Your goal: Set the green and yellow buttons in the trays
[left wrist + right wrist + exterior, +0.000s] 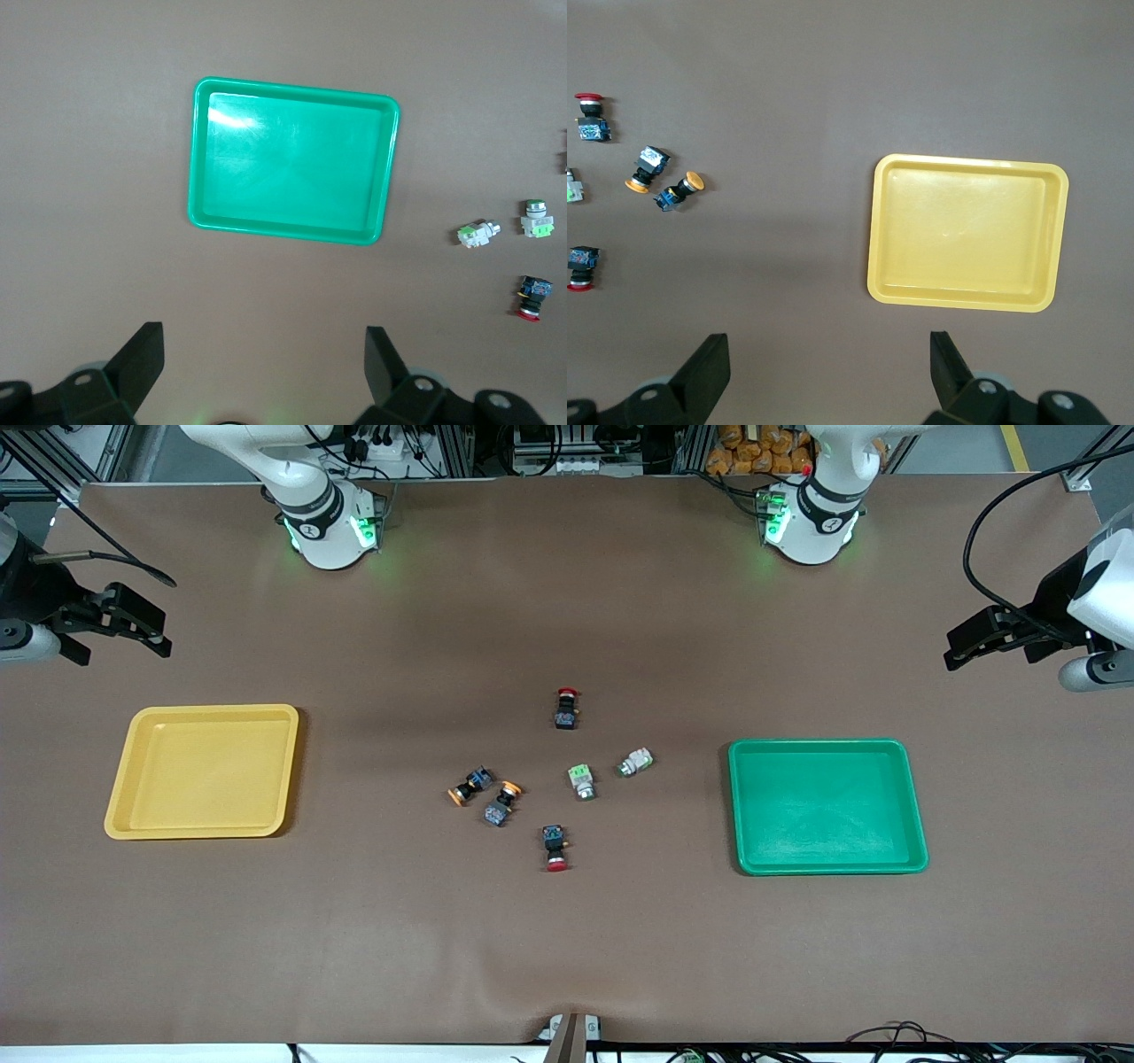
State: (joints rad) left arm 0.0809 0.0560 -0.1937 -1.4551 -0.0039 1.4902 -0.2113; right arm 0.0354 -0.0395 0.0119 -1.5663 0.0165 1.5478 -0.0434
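Observation:
Two pale green buttons (582, 780) (635, 762) and two orange-yellow-capped dark buttons (469, 785) (502, 802) lie on their sides mid-table. The yellow tray (204, 772) lies toward the right arm's end and the green tray (828, 806) toward the left arm's end; nothing lies in either. My right gripper (151, 624) is open and empty, up over the table beside the yellow tray. My left gripper (961, 646) is open and empty, up over the table beside the green tray. The left wrist view shows the green tray (292, 159) and both green buttons (477, 234) (535, 219). The right wrist view shows the yellow tray (966, 232) and both yellow buttons (647, 168) (680, 192).
Two red-capped dark switches lie among the buttons, one (567, 708) farther from the front camera, one (555, 848) nearer. The brown mat covers the table, with bare mat between the buttons and each tray. Cables hang by the left arm's end.

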